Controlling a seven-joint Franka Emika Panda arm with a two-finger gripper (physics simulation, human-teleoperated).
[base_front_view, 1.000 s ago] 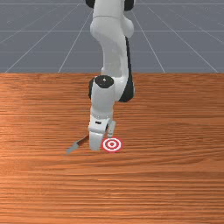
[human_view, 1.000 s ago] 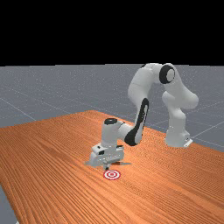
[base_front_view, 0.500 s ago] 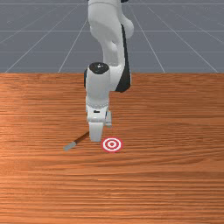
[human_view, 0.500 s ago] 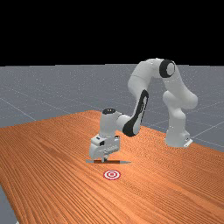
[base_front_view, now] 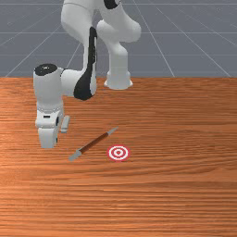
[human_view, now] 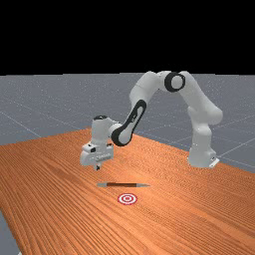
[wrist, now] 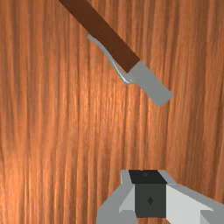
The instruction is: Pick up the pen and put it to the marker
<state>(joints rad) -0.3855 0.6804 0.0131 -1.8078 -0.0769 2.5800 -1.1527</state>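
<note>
We are at the reaching step: the pen lies slantwise on the table, ungrasped, beside the red-and-white marker but apart from it. Our claw hangs above the wood, off past the pen's blunt grey end toward the front view's left, and its fingers look pressed together with nothing between them. Next we should part the fingers, carry the claw over the brown barrel, and turn so they straddle it crosswise. Then we would lower and pinch. The clip could snag a finger, so a grip nearer the barrel's middle seems wiser. Lifting and carrying to the marker remain.
</note>
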